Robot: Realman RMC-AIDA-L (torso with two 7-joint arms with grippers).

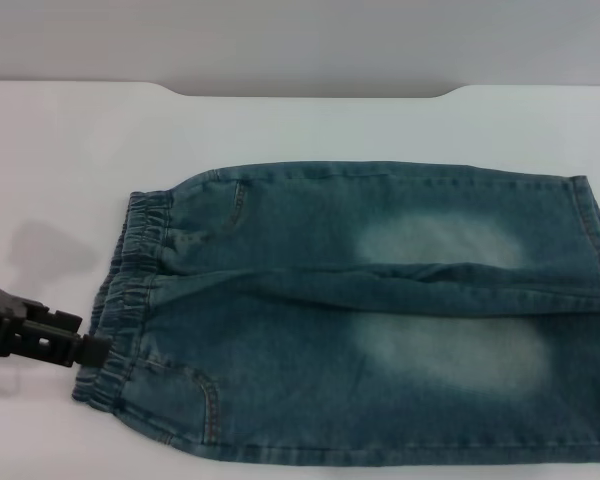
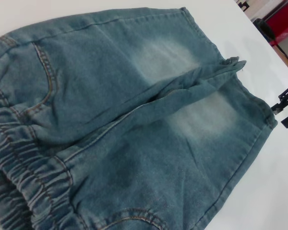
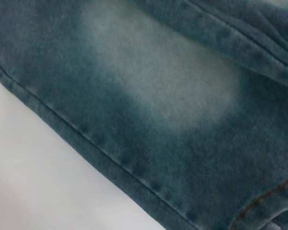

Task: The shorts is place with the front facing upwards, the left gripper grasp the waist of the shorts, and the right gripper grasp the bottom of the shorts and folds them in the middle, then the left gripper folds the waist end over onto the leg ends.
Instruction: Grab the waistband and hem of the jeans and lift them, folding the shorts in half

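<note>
The blue-green denim shorts point(image 1: 360, 320) lie spread flat on the white table point(image 1: 60, 160), both legs side by side with a raised crease between them. The gathered waist point(image 1: 130, 290) is at the left and the leg ends point(image 1: 595, 235) at the right. My left gripper point(image 1: 92, 350) reaches in from the left and hangs above the waist near its front corner. In the left wrist view my right gripper point(image 2: 280, 116) shows as a black claw just off the bottom of the shorts point(image 2: 259, 103), its two fingers apart with bare table between them. The right wrist view looks closely at a pale faded patch point(image 3: 168, 72).
The table's far edge point(image 1: 310, 95) has a curved cut-out behind the shorts. Bare white tabletop point(image 3: 43, 172) lies beside the shorts' side seam. Red and dark objects point(image 2: 278, 19) stand beyond the table.
</note>
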